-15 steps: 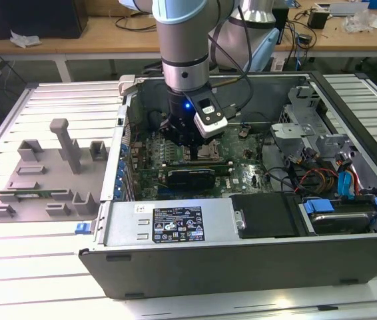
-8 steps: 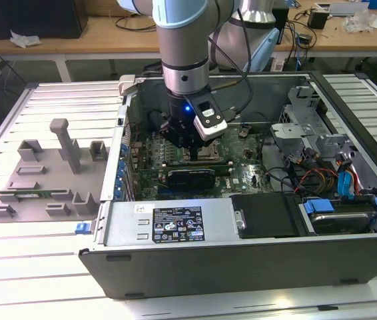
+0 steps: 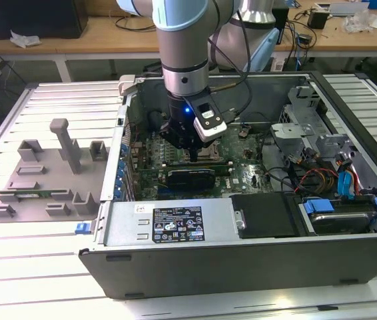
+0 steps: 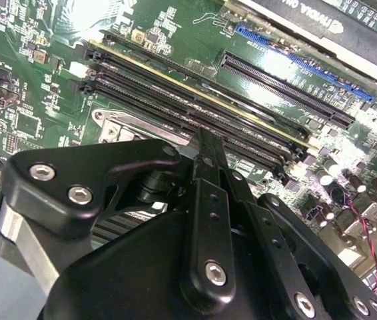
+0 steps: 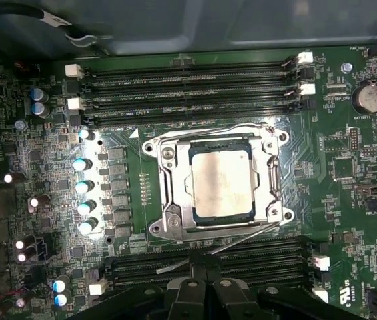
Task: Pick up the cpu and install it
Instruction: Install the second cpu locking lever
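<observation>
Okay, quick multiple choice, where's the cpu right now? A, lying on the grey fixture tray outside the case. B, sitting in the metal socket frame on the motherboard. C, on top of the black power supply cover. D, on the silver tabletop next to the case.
B: in the first wrist view the cpu lies flat inside the metal socket frame on the motherboard, between the rows of memory slots.

My arm (image 3: 184,47) is a grey cylinder with pale blue joint caps; just above the open computer case (image 3: 242,260) a small blue light glows on its black wrist beside a white-and-black camera block (image 3: 210,122). The gripper (image 4: 205,150) is matte black, its linkage plates fastened with silver screws.
</observation>
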### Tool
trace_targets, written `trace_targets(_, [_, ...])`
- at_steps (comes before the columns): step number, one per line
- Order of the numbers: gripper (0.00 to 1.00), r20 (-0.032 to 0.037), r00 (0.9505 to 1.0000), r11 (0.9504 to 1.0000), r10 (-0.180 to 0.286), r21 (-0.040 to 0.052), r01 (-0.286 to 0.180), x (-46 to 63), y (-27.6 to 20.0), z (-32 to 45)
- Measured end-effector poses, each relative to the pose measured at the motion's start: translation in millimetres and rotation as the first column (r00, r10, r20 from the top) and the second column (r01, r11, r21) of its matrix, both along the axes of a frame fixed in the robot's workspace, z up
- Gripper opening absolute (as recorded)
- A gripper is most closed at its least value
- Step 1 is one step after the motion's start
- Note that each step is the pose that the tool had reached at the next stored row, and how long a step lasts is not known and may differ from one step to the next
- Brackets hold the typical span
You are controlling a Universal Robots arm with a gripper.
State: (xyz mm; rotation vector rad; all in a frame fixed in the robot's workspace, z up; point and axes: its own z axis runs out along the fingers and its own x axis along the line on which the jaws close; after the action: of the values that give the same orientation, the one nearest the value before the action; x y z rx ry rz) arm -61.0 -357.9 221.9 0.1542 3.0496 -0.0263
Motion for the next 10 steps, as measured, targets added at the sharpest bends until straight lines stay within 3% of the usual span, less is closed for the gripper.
trace_targets(3, [0.11,0.0,1.0,1.0,0.0,0.001,0.0,-0.1,0.0,-2.4])
trace_targets(5, [0.11,0.0001,1.0,1.0,0.0,0.0091,0.0,-0.4,0.0,-3.6])
trace_targets(7, [0.11,0.0002,1.0,0.9997,0.0,0.0238,0.0,-2.0,0.0,-4.8])
trace_targets(10, [0.11,0.0004,1.0,0.9994,0.0,0.0352,0.0,-4.8,0.0,-6.8])
